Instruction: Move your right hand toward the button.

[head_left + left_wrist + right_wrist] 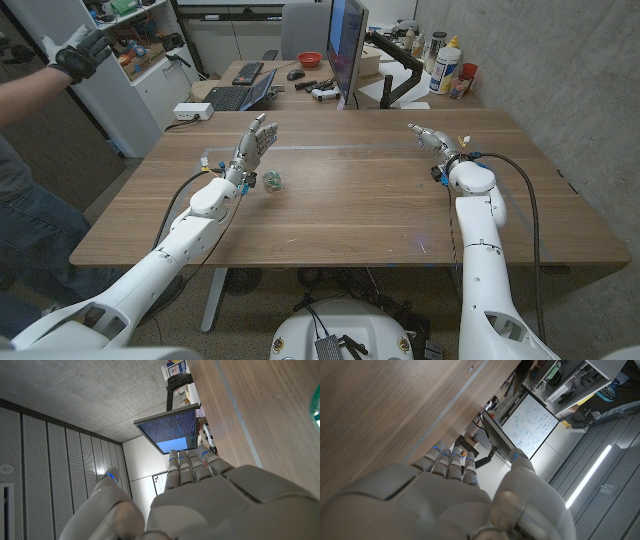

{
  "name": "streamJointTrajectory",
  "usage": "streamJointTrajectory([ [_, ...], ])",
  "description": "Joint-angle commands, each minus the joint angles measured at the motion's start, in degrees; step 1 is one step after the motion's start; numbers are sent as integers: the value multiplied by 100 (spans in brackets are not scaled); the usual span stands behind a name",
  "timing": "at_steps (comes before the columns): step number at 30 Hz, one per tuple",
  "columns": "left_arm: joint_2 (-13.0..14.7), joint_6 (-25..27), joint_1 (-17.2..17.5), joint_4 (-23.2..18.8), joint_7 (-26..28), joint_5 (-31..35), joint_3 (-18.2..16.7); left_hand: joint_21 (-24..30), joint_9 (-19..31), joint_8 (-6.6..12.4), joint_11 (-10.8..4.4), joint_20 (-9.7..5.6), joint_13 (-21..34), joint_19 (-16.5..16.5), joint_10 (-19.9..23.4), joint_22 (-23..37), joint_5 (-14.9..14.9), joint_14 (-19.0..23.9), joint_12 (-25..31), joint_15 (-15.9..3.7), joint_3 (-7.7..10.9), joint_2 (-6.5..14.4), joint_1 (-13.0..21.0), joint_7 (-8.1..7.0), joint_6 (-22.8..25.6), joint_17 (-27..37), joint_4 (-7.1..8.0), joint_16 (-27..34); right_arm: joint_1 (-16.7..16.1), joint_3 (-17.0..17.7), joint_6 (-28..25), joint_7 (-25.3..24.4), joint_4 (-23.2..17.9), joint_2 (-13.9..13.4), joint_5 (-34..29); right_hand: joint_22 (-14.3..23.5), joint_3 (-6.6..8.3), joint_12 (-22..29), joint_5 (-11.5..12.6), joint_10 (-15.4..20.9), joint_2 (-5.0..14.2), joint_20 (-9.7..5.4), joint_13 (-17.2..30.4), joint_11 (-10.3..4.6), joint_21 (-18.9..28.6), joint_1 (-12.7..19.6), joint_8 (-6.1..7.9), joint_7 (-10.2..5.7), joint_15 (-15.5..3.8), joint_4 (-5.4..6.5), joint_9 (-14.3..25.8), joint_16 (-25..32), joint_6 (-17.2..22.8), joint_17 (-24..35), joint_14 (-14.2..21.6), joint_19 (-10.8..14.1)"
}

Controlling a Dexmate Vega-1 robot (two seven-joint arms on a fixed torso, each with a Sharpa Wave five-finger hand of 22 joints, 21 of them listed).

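The button (pixel 272 180) is a small green thing on the wooden table (pixel 350 215), left of the middle. Its green edge also peeks in beside the tabletop in the left wrist view (pixel 316 407). My left hand (pixel 254 143) is raised just behind and left of the button, fingers stretched out and apart, holding nothing; its palm (pixel 200 495) fills the wrist picture. My right hand (pixel 431 139) hovers over the far right part of the table, well to the right of the button, fingers extended and empty. The right wrist view looks along its palm (pixel 450 495).
A monitor (pixel 347 45) stands behind the table's far edge, with a keyboard (pixel 228 97) and clutter on a desk beyond. Bottles (pixel 447 65) stand at the back right. A person's gloved hand (pixel 80 52) reaches in at the upper left.
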Motion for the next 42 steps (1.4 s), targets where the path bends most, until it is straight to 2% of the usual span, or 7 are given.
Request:
streamJointTrajectory([
  [1, 26, 2, 19, -36, -12, 13, 0, 34, 10, -5, 19, -47, 11, -11, 28, 17, 27, -22, 33, 17, -16, 49, 33, 13, 68, 24, -14, 19, -47, -140, -173, 99, -189, -136, -276, 19, 2, 16, 34, 19, -46, 46, 25, -29, -60, 80, 39, -19, 6, -45, 20, 18, 98, 9, 20, -51],
  [12, 18, -12, 12, -40, -26, 5, -1, 35, 11, -11, 25, -27, 11, -24, 35, 18, 30, -21, 36, 40, -27, 54, 32, 12, 77, 24, -20, 21, -43, -248, -363, 144, -280, -232, -512, 25, -48, -7, 78, -28, -181, 379, 26, -87, -172, 129, 14, -71, -1, -104, 22, -10, 109, 17, -74, -169],
  [19, 38, 8, 3, -93, -39, -12, -13, 37, 13, -38, 242, 0, 12, -54, 4, 19, 38, -60, 26, 213, -53, 65, 30, 2, 56, 26, -30, 13, 2, -337, -559, 209, -326, -312, -722, 30, -64, -28, 123, -87, -247, 699, 28, -129, -244, 194, -22, -121, -28, -141, 24, -21, 58, 20, -153, -221],
  [22, 57, 19, -6, -110, -53, -4, -10, 44, 15, -51, 268, 232, 13, -66, 4, 21, 45, -68, 29, 289, -74, 77, 27, 2, 52, 29, -37, 17, 20, -394, -632, 238, -345, -363, -834, 32, -68, -33, 147, -108, -276, 875, 30, -150, -279, 229, -36, -138, -36, -156, 25, -19, 32, 21, -177, -249],
  [26, 56, 33, -13, -114, -39, -3, -11, 49, 17, -58, 338, 346, 14, -71, 7, 23, 50, -77, 33, 352, -87, 86, 25, -12, 52, 30, -41, 17, 32, -435, -688, 239, -360, -395, -921, 33, -68, -39, 161, -128, -289, 917, 30, -162, -300, 252, -39, -145, -34, -165, 26, -22, 26, 21, -197, -269],
  [30, 51, 23, -14, -111, -23, 9, -11, 46, 17, -61, 370, 224, 14, -93, 18, 24, 54, -82, 38, 351, -96, 93, 25, -11, 57, 31, -45, 19, 34, -515, -807, 232, -411, -439, -1094, 34, -68, -41, 171, -135, -297, 907, 31, -167, -319, 269, -43, -154, -16, -170, 27, -26, 18, 21, -223, -294],
  [42, 68, 51, 4, -167, -4, 54, 20, 48, 19, -55, 332, 172, 14, -108, 14, 25, 58, -94, 38, 304, -112, 101, 23, -13, 88, 32, -51, 19, 5, -704, -1151, 298, -584, -566, -1522, 38, -67, -33, 207, -131, -320, 820, 32, -188, -372, 319, -40, -168, -9, -179, 29, -21, 27, 23, -253, -352],
])
